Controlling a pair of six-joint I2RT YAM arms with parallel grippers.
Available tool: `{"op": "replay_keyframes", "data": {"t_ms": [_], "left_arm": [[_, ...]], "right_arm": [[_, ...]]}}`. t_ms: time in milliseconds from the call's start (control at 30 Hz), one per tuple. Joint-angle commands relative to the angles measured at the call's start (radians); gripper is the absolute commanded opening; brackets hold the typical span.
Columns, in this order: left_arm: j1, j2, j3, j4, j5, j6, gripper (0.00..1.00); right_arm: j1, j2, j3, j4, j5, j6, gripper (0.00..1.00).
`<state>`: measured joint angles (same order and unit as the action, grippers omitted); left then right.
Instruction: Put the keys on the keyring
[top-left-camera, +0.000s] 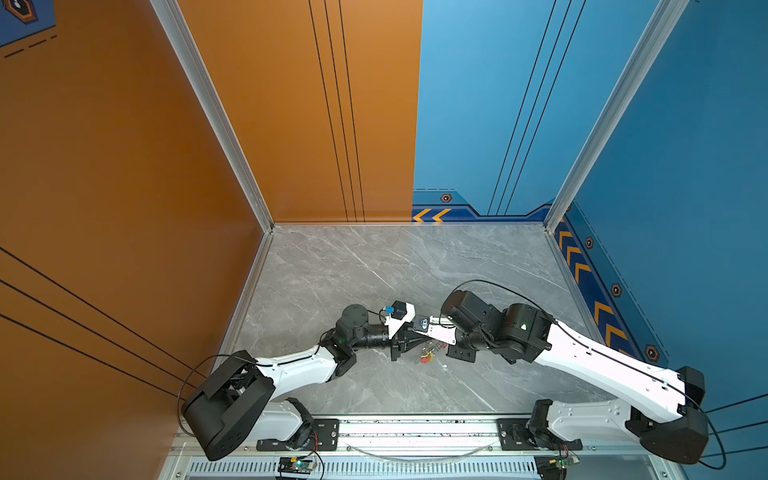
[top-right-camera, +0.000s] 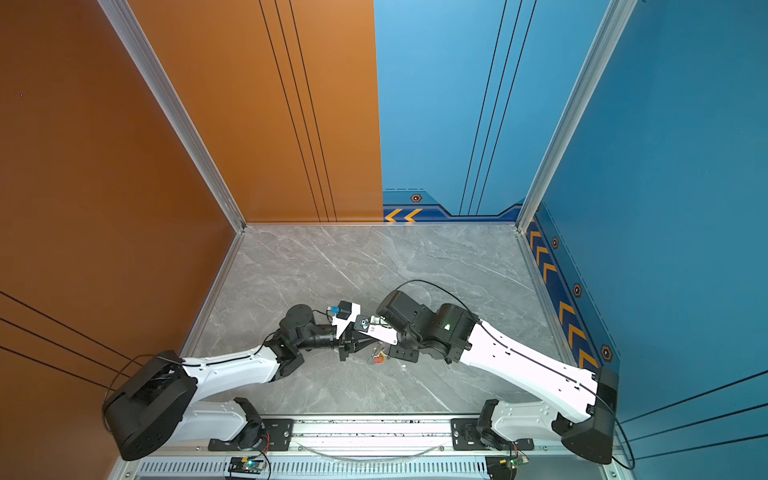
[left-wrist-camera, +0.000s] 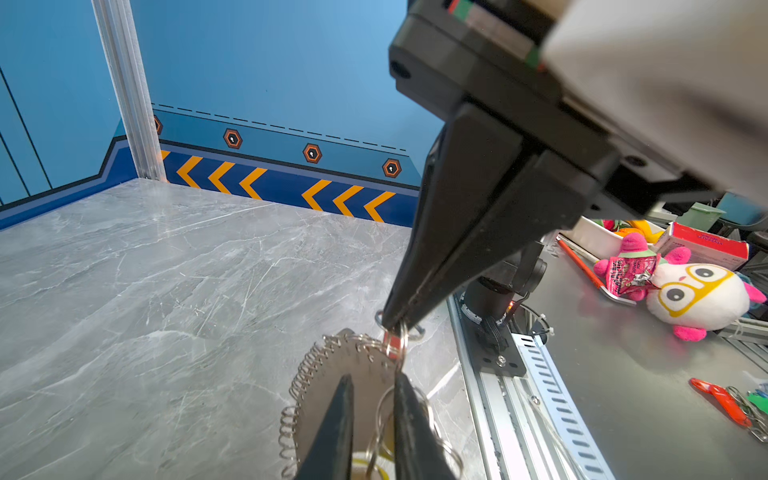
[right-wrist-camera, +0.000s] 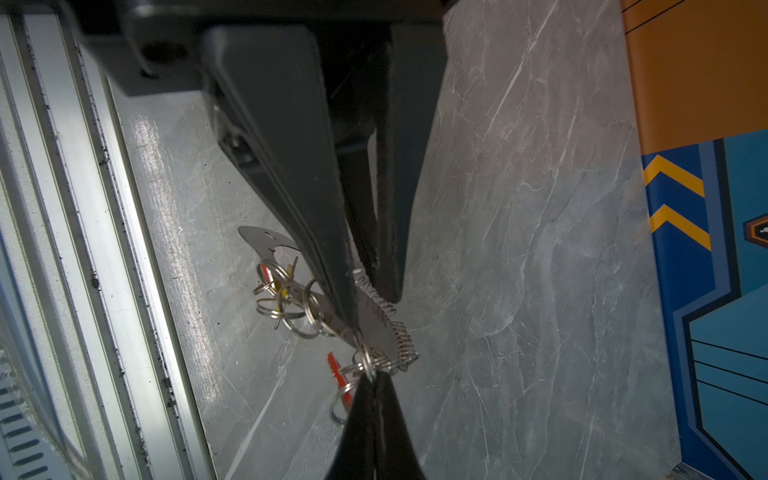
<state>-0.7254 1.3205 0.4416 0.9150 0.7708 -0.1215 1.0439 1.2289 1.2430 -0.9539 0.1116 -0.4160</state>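
Both grippers meet over the middle of the grey table. A small silvery metal plate (left-wrist-camera: 326, 370) (right-wrist-camera: 376, 330), edged with a coil of small rings, hangs between them. Larger split rings and the keys (top-left-camera: 426, 356) (top-right-camera: 379, 357) dangle from it. A red tag (right-wrist-camera: 334, 368) and a yellow tag (right-wrist-camera: 284, 291) show. My left gripper (left-wrist-camera: 372, 374) (right-wrist-camera: 372, 316) is partly open around the plate, with one wire ring also between its fingers. My right gripper (right-wrist-camera: 372, 375) (left-wrist-camera: 392, 324) is shut on a split ring at the plate's end. The key blades are mostly hidden.
An aluminium rail (left-wrist-camera: 540, 399) runs along the table's front edge, close to the grippers. Orange and blue walls close in the other three sides. Beyond the rail, a steel bench holds a plush toy (left-wrist-camera: 698, 295), a red box (left-wrist-camera: 706, 245) and red-handled keys (left-wrist-camera: 721, 401).
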Motion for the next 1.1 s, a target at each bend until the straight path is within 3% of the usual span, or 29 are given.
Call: {"op": "replay_keyframes", "data": {"t_ms": [0, 1067], "left_arm": [[-0.002, 0.002, 0.016, -0.005, 0.028, -0.021, 0.19], [-0.006, 0.034, 0.03, -0.005, 0.065, -0.034, 0.16]], "right_arm": [[0.011, 0.012, 0.02, 0.028, 0.023, -0.009, 0.0], [0.015, 0.029, -0.009, 0.123, 0.023, 0.022, 0.0]]}}
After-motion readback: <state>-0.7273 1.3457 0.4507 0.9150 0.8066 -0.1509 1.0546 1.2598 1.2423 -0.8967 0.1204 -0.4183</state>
